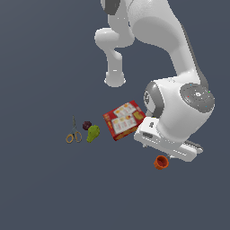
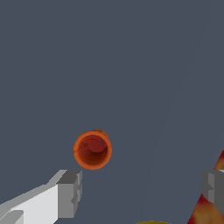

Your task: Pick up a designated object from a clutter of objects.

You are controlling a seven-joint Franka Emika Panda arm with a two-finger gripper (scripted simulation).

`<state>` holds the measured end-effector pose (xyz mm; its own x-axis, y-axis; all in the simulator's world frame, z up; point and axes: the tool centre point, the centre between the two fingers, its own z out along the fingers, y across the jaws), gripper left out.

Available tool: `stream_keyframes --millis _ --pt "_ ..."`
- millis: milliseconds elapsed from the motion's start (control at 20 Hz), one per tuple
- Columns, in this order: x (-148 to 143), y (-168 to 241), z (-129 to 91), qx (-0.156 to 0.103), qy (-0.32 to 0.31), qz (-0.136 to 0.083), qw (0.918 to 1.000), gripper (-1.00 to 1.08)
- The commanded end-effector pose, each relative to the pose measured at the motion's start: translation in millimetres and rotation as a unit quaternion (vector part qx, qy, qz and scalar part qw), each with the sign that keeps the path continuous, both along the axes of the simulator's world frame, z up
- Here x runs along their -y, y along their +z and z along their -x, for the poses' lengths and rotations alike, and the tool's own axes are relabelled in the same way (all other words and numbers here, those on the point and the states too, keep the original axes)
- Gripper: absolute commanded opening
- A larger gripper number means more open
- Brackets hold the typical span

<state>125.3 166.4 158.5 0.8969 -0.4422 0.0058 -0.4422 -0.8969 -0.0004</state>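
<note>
Item 1: orange cup, small, round, hollow side showing; it rests on the dark grey worktop just below the white wrist housing of the arm in the exterior view, apart from all other items. In the wrist view the orange cup shows its open mouth and reddish interior toward the camera, and it lies ahead of the gripper, nearer the light grey finger than the other finger, touching neither. Jaws: spread wide, nothing between them. Item 2: red cracker box, lying flat with its printed face up, just beside the arm's wrist on the exterior view's left; a red and yellow corner of it appears behind 1 finger in the wrist view. Item 3: green pear, on the worktop to the exterior view's left of the box, near but apart from it. Item 4: dark plum, touching or almost touching the pear's upper side; which cannot be told. Item 5: orange-handled scissors, closed, blades pointing away from the camera, just beside the pear and plum on the exterior view's left. Item 6: a thin yellow sliver at the edge of the wrist view, too little visible to identify.
</note>
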Motion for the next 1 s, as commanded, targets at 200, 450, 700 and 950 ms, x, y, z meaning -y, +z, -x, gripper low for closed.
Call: stream_keyframes --millis 200,450,700,950 --pt "-28.0 -40.2 -9.6 -0.001 -0.048 -0.001 0.9988 1.00" --pt "-41.1 -60.0 -12.3 -0.002 -0.071 -0.001 0.9975 1.00" --pt "-47.3 -69.5 -13.2 -0.003 -0.082 -0.001 0.9967 1.00" --pt "-47.4 -71.5 -12.7 -0.003 -0.081 -0.001 0.9967 1.00"
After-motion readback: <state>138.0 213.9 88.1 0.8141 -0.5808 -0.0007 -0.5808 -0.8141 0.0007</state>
